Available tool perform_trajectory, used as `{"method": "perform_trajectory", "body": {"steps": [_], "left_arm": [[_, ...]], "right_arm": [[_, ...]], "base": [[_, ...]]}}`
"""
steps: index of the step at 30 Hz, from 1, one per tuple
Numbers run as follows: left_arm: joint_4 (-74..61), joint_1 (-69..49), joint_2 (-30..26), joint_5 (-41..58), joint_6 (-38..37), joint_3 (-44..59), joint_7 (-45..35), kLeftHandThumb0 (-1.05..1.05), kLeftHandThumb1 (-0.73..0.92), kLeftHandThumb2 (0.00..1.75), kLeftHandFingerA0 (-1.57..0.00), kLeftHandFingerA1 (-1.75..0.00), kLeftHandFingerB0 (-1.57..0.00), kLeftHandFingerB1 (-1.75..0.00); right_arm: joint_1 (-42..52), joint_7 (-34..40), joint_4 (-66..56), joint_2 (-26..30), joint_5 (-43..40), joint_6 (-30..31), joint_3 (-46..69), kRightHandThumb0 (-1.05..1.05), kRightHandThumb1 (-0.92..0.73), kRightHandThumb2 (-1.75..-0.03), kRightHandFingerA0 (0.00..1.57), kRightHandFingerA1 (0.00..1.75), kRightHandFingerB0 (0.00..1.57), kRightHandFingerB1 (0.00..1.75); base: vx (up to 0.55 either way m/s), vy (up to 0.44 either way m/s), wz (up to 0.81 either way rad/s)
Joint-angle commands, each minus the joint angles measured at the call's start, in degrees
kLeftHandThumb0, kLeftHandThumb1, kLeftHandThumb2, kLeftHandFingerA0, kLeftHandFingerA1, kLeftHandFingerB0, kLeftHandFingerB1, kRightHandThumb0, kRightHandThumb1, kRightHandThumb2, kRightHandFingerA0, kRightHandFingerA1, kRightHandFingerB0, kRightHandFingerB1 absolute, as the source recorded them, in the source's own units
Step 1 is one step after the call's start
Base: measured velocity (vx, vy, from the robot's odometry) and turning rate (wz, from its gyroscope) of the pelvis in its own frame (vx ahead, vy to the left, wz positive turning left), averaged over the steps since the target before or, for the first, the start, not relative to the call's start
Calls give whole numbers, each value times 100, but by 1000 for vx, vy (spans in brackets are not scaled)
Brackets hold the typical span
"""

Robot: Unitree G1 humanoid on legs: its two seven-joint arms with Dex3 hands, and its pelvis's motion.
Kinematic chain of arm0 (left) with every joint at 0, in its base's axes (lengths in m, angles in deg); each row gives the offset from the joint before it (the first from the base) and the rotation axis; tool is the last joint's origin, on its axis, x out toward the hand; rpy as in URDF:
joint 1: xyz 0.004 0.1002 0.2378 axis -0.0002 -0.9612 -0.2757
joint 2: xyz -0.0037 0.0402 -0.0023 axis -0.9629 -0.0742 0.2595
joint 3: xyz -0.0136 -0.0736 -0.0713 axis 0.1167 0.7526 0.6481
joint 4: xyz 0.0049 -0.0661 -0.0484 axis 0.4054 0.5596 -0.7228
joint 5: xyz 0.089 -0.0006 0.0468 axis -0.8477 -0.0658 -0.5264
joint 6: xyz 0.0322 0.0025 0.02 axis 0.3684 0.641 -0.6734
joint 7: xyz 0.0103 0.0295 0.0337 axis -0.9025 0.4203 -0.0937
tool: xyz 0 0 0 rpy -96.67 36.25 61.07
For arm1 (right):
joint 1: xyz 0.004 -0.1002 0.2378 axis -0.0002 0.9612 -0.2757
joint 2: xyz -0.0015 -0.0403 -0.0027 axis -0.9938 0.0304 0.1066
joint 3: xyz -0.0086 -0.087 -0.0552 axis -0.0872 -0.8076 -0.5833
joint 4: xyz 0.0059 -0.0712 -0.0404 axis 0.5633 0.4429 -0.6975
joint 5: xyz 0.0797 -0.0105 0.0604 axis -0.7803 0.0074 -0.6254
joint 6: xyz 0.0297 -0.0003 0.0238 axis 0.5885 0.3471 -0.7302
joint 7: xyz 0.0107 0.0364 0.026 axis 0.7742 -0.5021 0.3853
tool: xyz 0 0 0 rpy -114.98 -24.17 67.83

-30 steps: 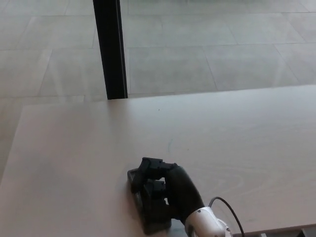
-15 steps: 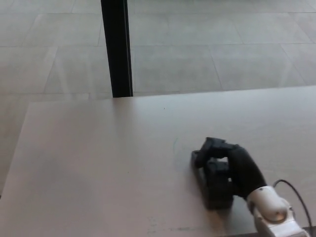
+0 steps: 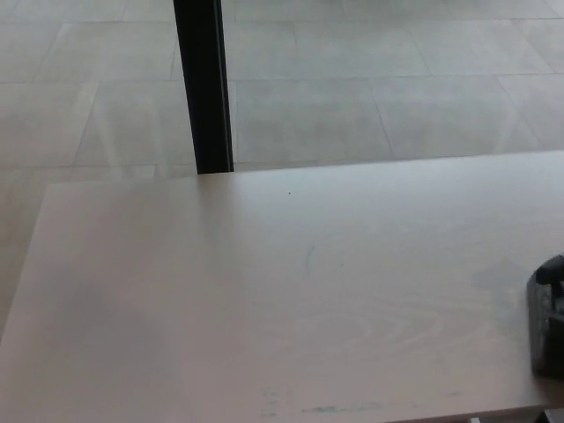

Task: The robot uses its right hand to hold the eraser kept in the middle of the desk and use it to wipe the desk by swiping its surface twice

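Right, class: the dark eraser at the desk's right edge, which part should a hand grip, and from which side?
Probably its long sides, from above on the robot's right. The eraser lies flat on the desk, lengthwise away from the robot, so its narrow width suits a clasp. Only part shows, merging with the right hand.

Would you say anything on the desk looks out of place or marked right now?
Only small things: a faint curved mark mid-desk and faint greenish smudges along the near edge. A dark shape, likely the right hand, is cut off at the right edge.
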State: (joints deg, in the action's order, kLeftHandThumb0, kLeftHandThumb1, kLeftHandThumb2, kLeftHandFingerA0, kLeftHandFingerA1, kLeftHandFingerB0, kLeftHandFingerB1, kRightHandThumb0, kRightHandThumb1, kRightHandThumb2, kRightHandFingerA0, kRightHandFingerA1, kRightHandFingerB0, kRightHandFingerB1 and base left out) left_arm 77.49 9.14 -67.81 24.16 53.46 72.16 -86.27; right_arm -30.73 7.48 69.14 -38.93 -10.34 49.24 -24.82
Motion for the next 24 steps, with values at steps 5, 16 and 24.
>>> {"method": "perform_trajectory", "body": {"steps": [5,16,24], "left_arm": [[-31,-111,-59,-6,-120,17,24,-50,80,64,-52,-84,-36,-59],[4,-66,-34,95,-129,78,-21,-51,78,66,-52,-88,-36,-62],[-123,-127,-38,117,-63,118,0,-50,79,64,-50,-87,-34,-60]], "right_arm": [[148,-49,262,-49,-311,184,301,-20,-54,-110,101,175,79,158],[10,-446,105,81,-327,58,121,-20,-70,-87,96,175,76,101],[-512,-1060,-472,497,-628,830,165,-63,-59,-90,74,62,23,45]], "base": [[0,0,0],[0,0,0],[0,0,0]]}}
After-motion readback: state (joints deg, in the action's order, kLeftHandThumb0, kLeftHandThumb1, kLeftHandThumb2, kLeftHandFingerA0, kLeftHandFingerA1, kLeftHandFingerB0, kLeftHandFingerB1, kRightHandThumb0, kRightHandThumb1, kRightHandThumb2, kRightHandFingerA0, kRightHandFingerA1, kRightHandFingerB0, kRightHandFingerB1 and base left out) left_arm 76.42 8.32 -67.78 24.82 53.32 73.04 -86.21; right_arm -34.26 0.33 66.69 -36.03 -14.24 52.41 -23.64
